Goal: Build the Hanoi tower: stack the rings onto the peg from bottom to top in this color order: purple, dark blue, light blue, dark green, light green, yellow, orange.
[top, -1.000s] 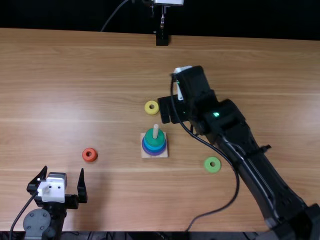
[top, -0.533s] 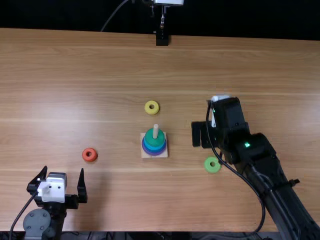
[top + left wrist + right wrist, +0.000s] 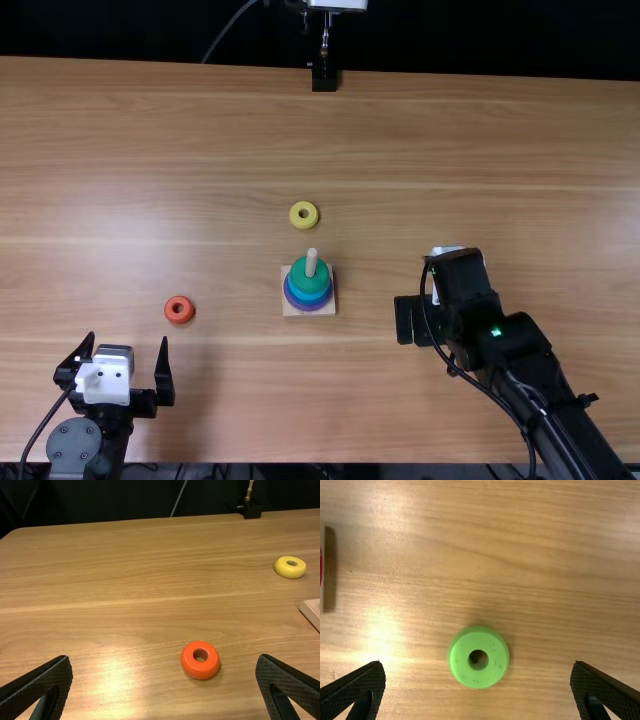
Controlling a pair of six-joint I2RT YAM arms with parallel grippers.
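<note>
"Where is the peg (image 3: 312,262) standing?"

"It's rising from the wooden base (image 3: 289,308), mid-table. The dark green ring (image 3: 300,273) is lying on top there, with blue and purple showing beneath it."

"And the loose rings?"

"The yellow ring (image 3: 304,215) is lying just beyond the base, and the orange ring (image 3: 179,310) is resting off to its left. The light green ring (image 3: 478,672) is lying flat under the right tool (image 3: 411,321), right of the base."

"Is that tool gripping it?"

"No, it's hovering with its fingers spreading wide, holding nothing."

"What about the left tool (image 3: 126,341)?"

"It's gaping too, grasping nothing, near the orange ring on the near side."

"Anything farther out?"

"A black block (image 3: 323,79) is standing at the far edge of the table (image 3: 520,140)."
</note>
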